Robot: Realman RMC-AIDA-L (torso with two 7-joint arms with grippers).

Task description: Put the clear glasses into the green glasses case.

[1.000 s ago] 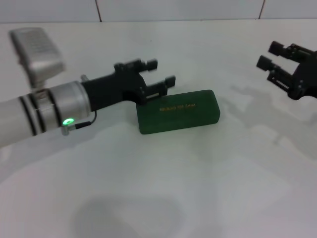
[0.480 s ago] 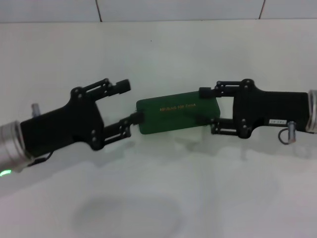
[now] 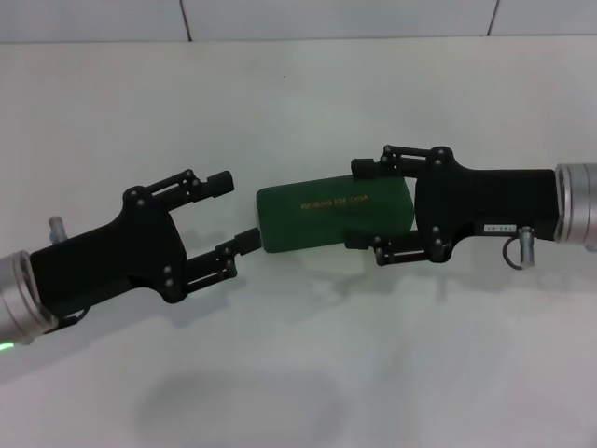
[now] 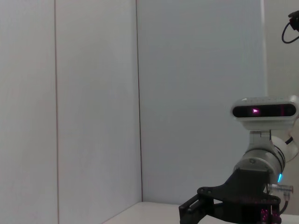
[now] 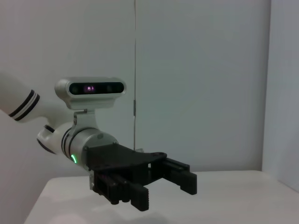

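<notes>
Head view: right gripper (image 3: 358, 205) fingers straddle the green glasses case (image 3: 334, 210) (lid down); left gripper (image 3: 235, 210) spread beside it.

The green glasses case (image 3: 336, 217) has a short line of small gold letters on its lid, but the letters are too small to read. A small white label on the right hand (image 3: 360, 204) has dark marks, which also cannot be read.
</notes>
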